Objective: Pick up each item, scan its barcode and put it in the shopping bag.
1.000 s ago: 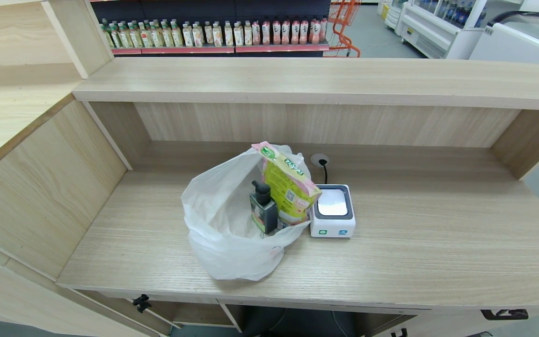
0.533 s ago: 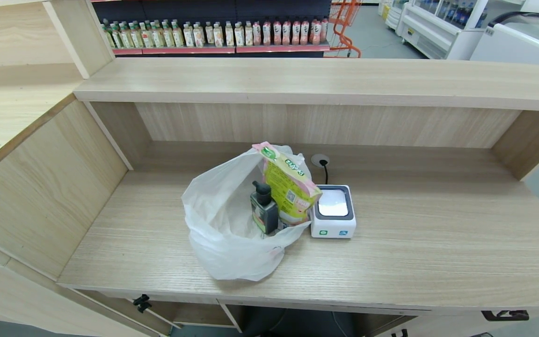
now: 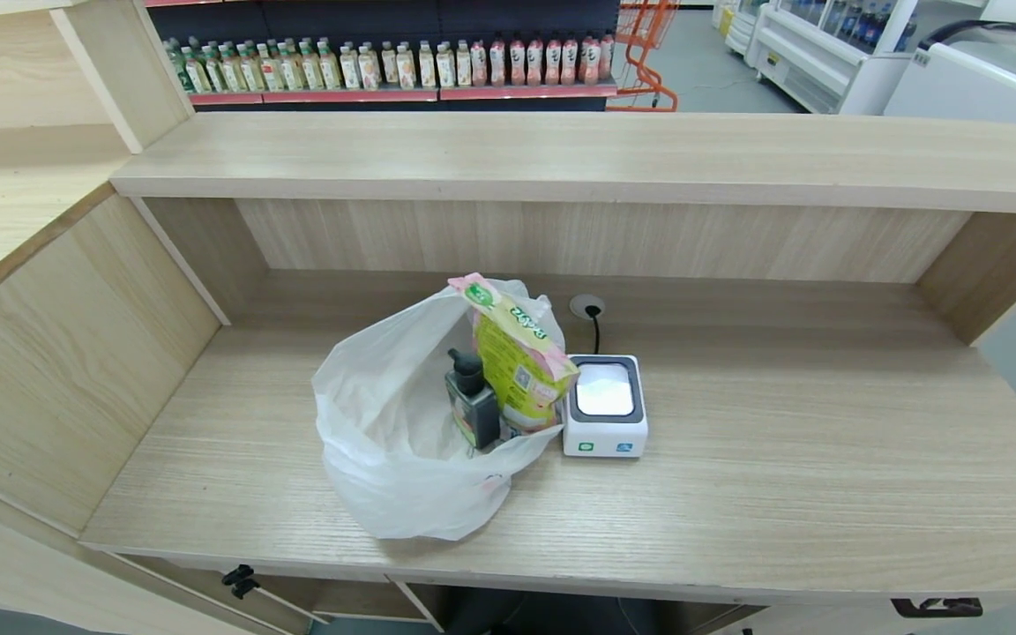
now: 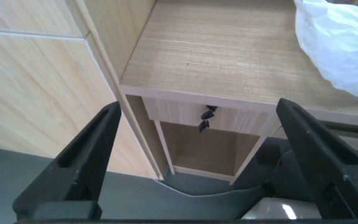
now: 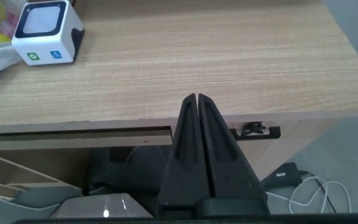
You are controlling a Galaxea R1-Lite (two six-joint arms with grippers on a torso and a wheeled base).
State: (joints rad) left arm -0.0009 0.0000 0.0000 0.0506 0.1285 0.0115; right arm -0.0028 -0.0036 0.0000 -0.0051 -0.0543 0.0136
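A light wooden bench (image 3: 781, 494) is backed by a raised ledge (image 3: 561, 154). A round cable port (image 3: 587, 308) is set into its far part. Bottles (image 3: 384, 63) are lined up on a store shelf (image 3: 384, 93) behind, and an orange cart (image 3: 645, 22) is parked beside them.

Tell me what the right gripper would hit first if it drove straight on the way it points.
Probably the wooden counter: the shut right gripper points at its bare top near the front edge. Depth is unclear. The scanner sits well off that line.
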